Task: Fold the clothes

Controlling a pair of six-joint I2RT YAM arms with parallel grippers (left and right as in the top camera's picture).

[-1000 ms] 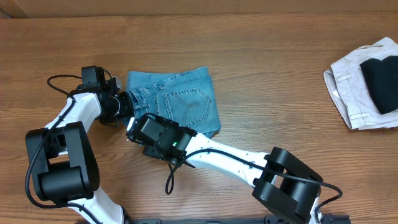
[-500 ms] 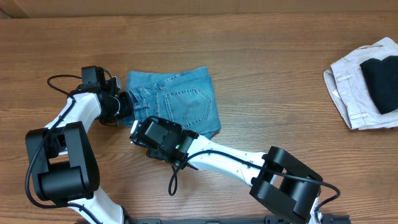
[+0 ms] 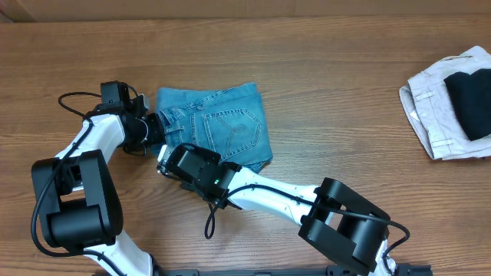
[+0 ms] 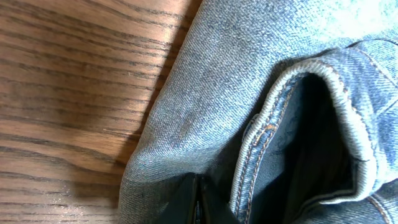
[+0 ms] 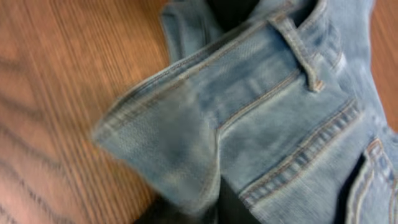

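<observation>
Overhead: jeans (image 3: 230, 123) apparently in left gripper (image 3: 154, 129)

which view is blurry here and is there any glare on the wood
Right wrist view: the jeans and table look soft and smeared, worst on the left. Left wrist view: crisp denim weave, with a pale sheen on the wood at lower left. Overhead view: sharp and evenly lit, with only soft shadows beside the arms.

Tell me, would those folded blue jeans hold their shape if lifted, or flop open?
Probably floppy: the jeans lie in soft folds, and a rolled edge sags open in the left wrist view. Likely heavy for cloth, given thick seams and stacked layers. The coarse weave would probably drag on the wooden table rather than slide.
</observation>
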